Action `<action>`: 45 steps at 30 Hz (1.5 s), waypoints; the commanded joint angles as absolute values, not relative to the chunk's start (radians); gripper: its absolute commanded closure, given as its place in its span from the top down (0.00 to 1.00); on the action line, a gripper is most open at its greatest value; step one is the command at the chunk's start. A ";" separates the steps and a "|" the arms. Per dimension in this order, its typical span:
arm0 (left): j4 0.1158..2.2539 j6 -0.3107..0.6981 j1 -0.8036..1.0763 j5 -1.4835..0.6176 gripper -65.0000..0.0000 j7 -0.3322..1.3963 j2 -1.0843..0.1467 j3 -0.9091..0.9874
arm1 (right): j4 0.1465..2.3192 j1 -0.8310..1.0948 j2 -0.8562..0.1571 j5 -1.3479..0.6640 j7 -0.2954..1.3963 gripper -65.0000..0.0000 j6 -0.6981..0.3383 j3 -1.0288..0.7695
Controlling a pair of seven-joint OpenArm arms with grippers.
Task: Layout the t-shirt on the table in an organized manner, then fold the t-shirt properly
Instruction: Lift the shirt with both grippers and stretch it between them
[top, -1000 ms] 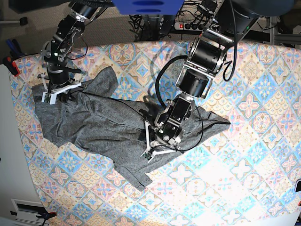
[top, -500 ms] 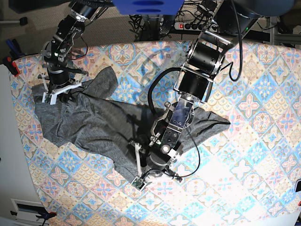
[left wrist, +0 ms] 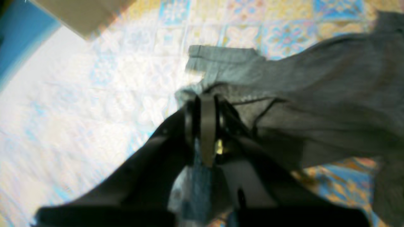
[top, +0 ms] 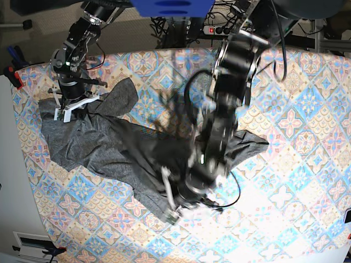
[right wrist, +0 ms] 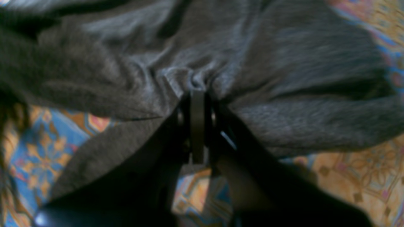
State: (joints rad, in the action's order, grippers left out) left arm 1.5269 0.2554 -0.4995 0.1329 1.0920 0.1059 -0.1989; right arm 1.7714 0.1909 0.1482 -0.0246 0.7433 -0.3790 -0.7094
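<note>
Left wrist view: the left fingers are clenched on a bunched edge of the t-shirt, which trails off to the right over the tiled surface.

Right wrist view: the right fingers pinch a gathered fold of grey cloth.

Base view: the t-shirt sprawls crumpled across the surface's left and middle and into the right half, one arm at its far-left part, the other blurred at its near edge.
</note>
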 commanded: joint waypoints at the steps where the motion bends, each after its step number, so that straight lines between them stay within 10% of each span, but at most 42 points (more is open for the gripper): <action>1: 1.547 0.262 -0.504 0.114 0.00 1.092 0.104 -0.185 | 1.790 0.183 0.139 -0.038 0.722 0.00 -0.384 -0.705; 11: 1.391 0.263 -0.573 0.119 0.00 1.087 0.061 -0.122 | 1.761 -0.041 0.041 -0.038 0.831 0.00 -0.384 -0.714; 21: 0.785 0.257 -1.109 0.114 0.00 0.834 0.067 -0.045 | 1.506 -0.572 -0.173 -0.036 0.970 0.00 -0.384 -0.707; 27: 0.881 0.269 -1.205 0.113 0.00 0.957 0.067 0.133 | 1.531 -0.690 -0.228 -0.036 0.972 0.00 -0.383 -0.714; 37: 1.744 0.547 -0.648 0.116 0.00 1.354 0.018 0.130 | 1.911 -0.229 -0.154 -0.085 1.106 0.00 -0.383 -0.740; 45: 1.882 0.567 -0.136 0.114 0.00 1.253 -0.105 0.117 | 1.828 0.151 0.025 -0.140 0.885 0.00 -0.384 -0.607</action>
